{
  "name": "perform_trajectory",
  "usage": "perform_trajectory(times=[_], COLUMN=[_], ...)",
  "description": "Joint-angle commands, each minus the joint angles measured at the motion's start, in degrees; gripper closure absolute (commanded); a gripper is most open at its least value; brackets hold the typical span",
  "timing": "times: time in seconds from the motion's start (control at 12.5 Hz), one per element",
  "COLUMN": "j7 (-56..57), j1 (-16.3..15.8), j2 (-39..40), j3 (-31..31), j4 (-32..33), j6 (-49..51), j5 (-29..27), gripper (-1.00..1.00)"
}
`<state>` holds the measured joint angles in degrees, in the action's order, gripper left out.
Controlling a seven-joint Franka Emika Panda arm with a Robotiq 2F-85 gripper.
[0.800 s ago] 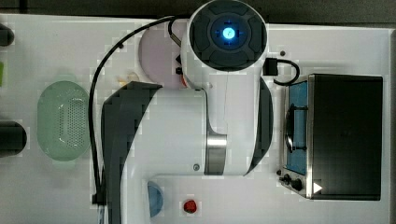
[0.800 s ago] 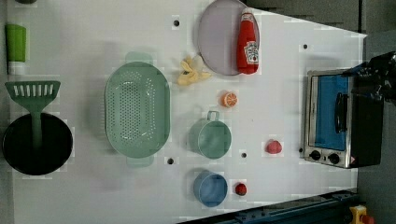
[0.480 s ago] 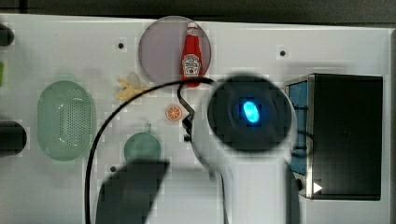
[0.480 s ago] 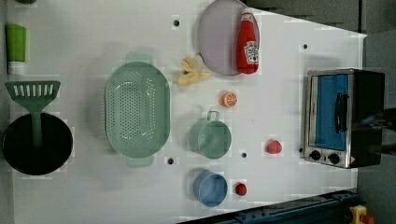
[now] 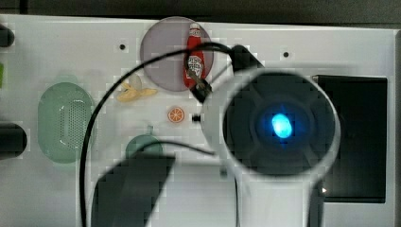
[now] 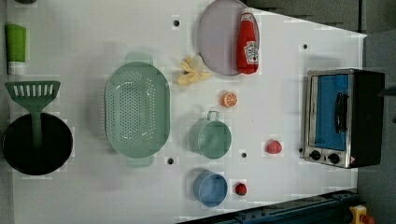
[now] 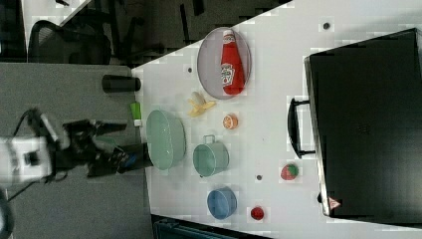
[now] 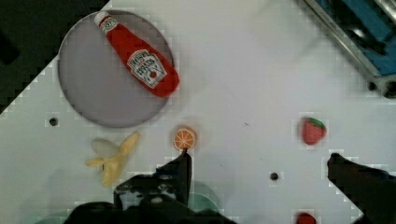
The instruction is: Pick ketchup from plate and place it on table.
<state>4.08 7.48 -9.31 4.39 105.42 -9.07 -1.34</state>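
The ketchup (image 8: 140, 63) is a red bottle with a white cap, lying on its side on the lilac-grey plate (image 8: 93, 88). Both sit at the far edge of the white table (image 6: 280, 102). The left view shows the ketchup (image 6: 247, 44) along the plate's (image 6: 217, 37) right side. In the top view the arm's body and a cable cross part of the ketchup (image 5: 194, 61) and plate (image 5: 163, 52). My gripper (image 8: 259, 163) is open and holds nothing. It hovers high above the table, off the plate, with the orange slice just beyond one fingertip (image 8: 183, 161).
A toaster oven (image 6: 343, 116) stands at the left view's right. A green perforated basket (image 6: 137, 112), banana (image 6: 191, 74), orange slice (image 6: 229, 99), green pot (image 6: 211, 139), blue bowl (image 6: 210, 188), strawberry (image 6: 273, 147) and small red fruit (image 6: 240, 189) are scattered around.
In the top view the arm's body has shifted from over the plate downward and to the right, uncovering the plate and ketchup. The ketchup has not moved.
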Motion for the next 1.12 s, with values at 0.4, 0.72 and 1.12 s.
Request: perform_trajectory(times=[0.4,0.72,1.12], j7=[12.9,26.5,32.3], j1=[-1.2,-1.2,-1.4], j2=[19.5,28.4,38.6], j3=[3.7,3.7,3.7], j4=[1.7,-0.5,-5.7], j6=[-13.4,-22.1,-26.0], j5=[-0.4,-0.3,0.4], gripper=[-1.0,-1.0,-1.0])
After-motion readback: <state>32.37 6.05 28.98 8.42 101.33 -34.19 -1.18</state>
